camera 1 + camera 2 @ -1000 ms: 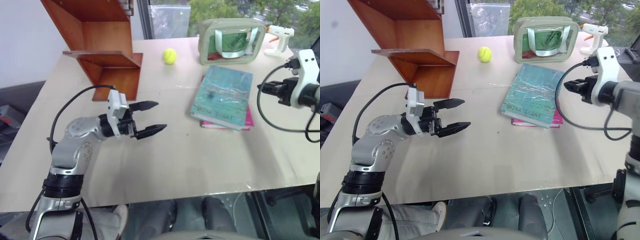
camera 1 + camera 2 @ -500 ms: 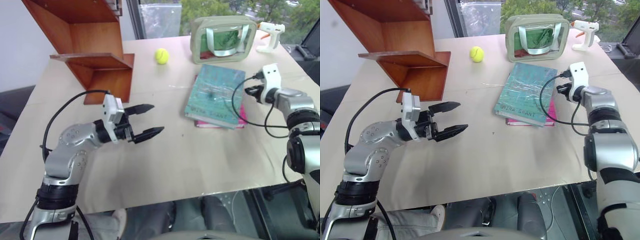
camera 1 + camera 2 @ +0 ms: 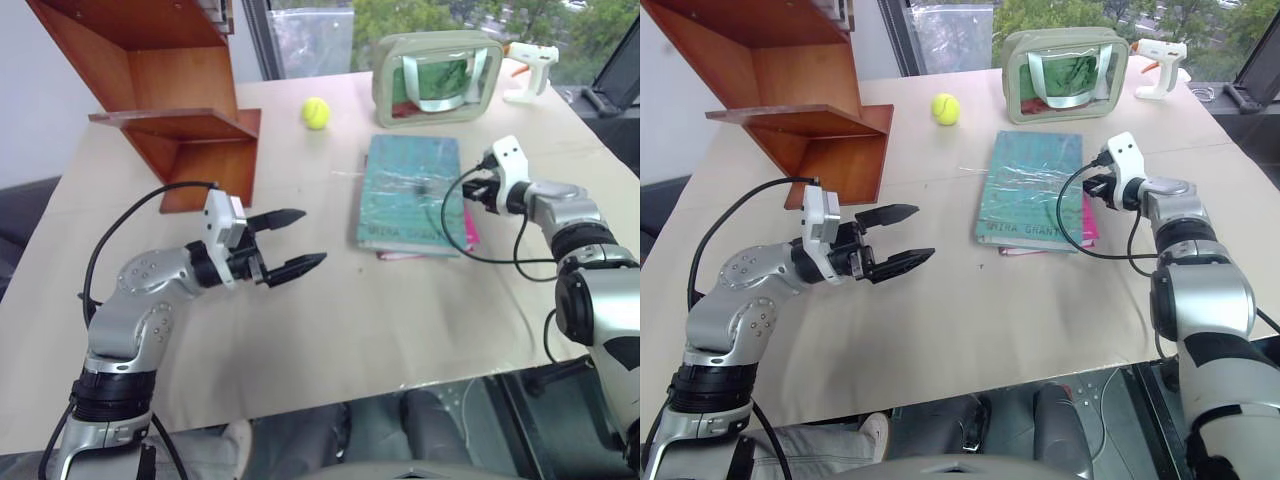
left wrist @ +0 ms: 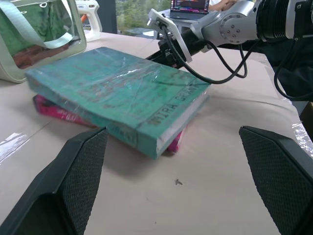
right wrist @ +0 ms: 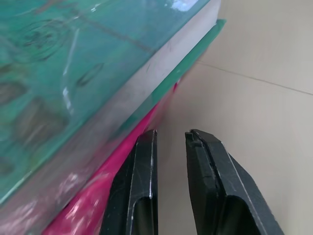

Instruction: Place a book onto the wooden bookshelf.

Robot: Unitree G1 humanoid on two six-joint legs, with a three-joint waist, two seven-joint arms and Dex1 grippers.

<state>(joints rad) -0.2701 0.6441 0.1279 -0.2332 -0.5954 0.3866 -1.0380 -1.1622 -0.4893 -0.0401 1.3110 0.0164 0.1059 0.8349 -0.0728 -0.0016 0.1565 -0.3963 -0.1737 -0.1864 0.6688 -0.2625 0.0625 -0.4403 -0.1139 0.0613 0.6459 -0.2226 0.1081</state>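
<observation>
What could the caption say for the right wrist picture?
Shut right hand beside the teal book, lying on a pink book.

A yellow tennis ball (image 3: 315,112) sits on the pale table (image 3: 380,310), near a clear-sided green pouch (image 3: 437,78) standing at the far edge. Beside that lies a white glue gun (image 3: 530,68) (orange-tipped). A pink book (image 4: 63,113) lies flat.

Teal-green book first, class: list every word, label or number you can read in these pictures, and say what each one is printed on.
"MIRA GRANT": dark lettering along one edge of the book's cover.
Pink book beneath it: spine lettering too blurred to read.
Nothing else legible.
</observation>
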